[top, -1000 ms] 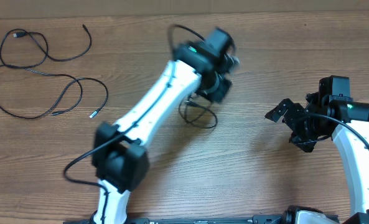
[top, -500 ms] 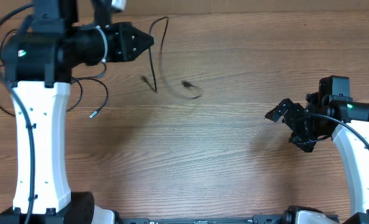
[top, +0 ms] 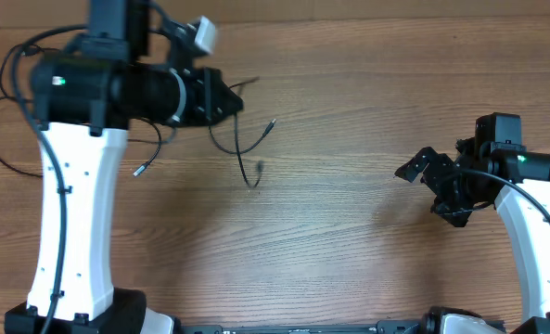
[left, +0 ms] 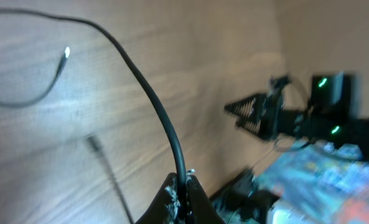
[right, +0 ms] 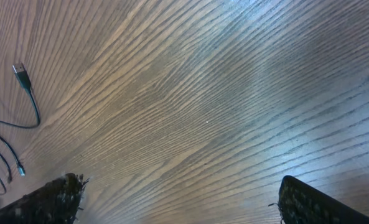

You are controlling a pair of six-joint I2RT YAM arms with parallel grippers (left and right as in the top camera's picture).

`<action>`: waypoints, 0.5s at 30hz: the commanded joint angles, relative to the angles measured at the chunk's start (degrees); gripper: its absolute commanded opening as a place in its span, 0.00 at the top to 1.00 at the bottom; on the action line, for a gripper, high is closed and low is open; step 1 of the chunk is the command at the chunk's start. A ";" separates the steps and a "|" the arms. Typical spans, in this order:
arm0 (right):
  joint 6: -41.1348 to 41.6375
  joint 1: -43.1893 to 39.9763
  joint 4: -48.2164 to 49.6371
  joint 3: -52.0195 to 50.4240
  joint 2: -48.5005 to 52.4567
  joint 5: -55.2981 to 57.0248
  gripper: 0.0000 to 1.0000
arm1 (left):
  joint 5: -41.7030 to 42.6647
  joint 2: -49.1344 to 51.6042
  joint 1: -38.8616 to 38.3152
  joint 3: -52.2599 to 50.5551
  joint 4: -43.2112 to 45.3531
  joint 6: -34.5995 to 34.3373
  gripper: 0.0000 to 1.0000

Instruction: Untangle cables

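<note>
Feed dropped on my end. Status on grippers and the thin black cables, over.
Left gripper shut on one thin black cable, both plug ends free. Right gripper open, empty. Other black cables far left, partly hidden by left arm.

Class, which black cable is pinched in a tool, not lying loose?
The cable clamped in the left tool; the other cables lie ungripped on the table.

White arm links [top: 84,223], black joint housings [top: 117,88], small green lights [top: 521,159], black cables [top: 59,199]
</note>
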 commanded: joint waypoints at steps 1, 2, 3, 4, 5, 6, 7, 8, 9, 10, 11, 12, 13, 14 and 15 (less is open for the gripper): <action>-0.42 -0.17 0.17 -0.31 -0.04 0.15 0.00 | -9.44 0.98 -5.42 -0.22 -1.97 0.83 0.96; -0.39 -0.17 0.17 -0.31 -0.04 0.15 0.00 | -17.38 1.29 -7.72 -0.22 -3.78 -1.38 0.96; -0.42 -0.17 0.17 -0.31 -0.04 0.15 0.00 | -22.91 1.55 -8.90 -0.26 -5.11 -3.39 0.96; -0.42 -0.17 0.17 -0.31 -0.04 0.15 0.00 | -28.17 1.81 -10.08 -0.28 -6.64 -5.95 0.96; -0.42 -0.17 0.17 -0.31 -0.04 0.15 0.00 | -31.28 2.21 -11.02 -0.33 -7.82 -7.96 0.96; -0.42 -0.17 0.17 -0.31 -0.04 0.15 0.00 | -32.30 2.54 -11.85 -0.37 -8.66 -8.94 0.96; -0.42 -0.17 0.17 -0.31 -0.04 0.15 0.00 | -32.15 3.06 -12.83 -0.50 -9.20 -8.98 0.96; -0.39 -0.17 0.17 -0.31 -0.04 0.15 0.00 | -31.12 3.69 -14.16 -0.94 -9.51 -9.03 0.96; -0.42 -0.17 0.17 -0.31 -0.04 0.15 0.00 | -30.36 4.04 -15.21 -1.36 -9.55 -9.16 0.96; -0.42 -0.17 0.17 -0.31 -0.04 0.15 0.00 | -29.86 4.46 -16.13 -1.92 -9.49 -9.31 0.96; -0.42 -0.17 0.17 -0.31 -0.04 0.15 0.00 | -29.92 4.79 -17.25 -2.73 -9.27 -9.40 0.95; -0.42 -0.17 0.17 -0.31 -0.04 0.15 0.00 | -30.10 5.09 -18.08 -3.65 -8.94 -9.42 0.96; -0.42 -0.17 0.17 -0.31 -0.04 0.15 0.00 | -30.10 5.55 -19.39 -5.66 -8.15 -10.10 0.96; -0.39 -0.17 0.17 -0.31 -0.04 0.15 0.00 | -30.08 5.84 -20.02 -7.02 -7.67 -10.99 0.96; -0.39 -0.17 0.17 -0.31 -0.04 0.15 0.00 | -30.03 5.97 -20.55 -8.33 -7.10 -11.58 0.96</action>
